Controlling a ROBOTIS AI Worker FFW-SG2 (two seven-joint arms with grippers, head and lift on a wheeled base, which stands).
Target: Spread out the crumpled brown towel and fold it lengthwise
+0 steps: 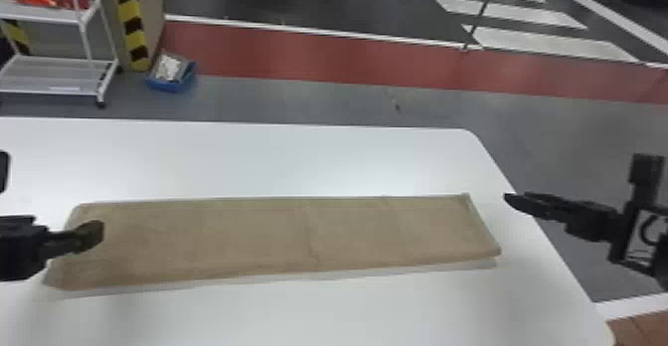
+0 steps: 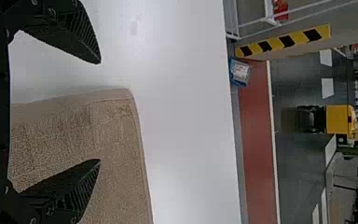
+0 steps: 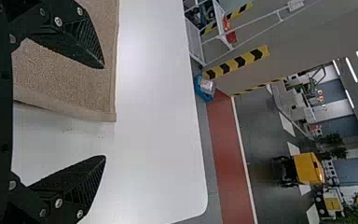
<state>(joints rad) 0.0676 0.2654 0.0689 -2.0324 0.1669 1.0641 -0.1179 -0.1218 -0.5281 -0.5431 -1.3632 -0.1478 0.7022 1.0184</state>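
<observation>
Brown towel: the brown towel (image 1: 258,240) lies on the white table (image 1: 278,310) as a long, narrow strip running left to right; it looks folded lengthwise, with its broad face mostly smooth and a faint crease a little right of the middle
Towel edges: the far long edge is nearly straight, the near one slants slightly, and a thin shadow runs along it; the right end is cut at a slant, with a sharp near corner
Left gripper: the left gripper (image 1: 74,238) is at the towel's left end, its two fingers spread wide, with nothing between them in their hold; in the left wrist view one finger is in front of the cloth and the other in front of bare table, and a towel corner shows just beyond the gap; whether a fingertip touches the cloth, I cannot tell
Right gripper: the right gripper (image 1: 539,205) appears beside the towel's right end, near the table's right edge; its fingers are wide apart too and grip nothing, one in front of the cloth in the right wrist view, the other in front of white tabletop
Floor beyond table: a blue bin (image 1: 171,81) sits near a white wheeled rack (image 1: 59,91) and a yellow-and-black striped post (image 1: 131,27)
</observation>
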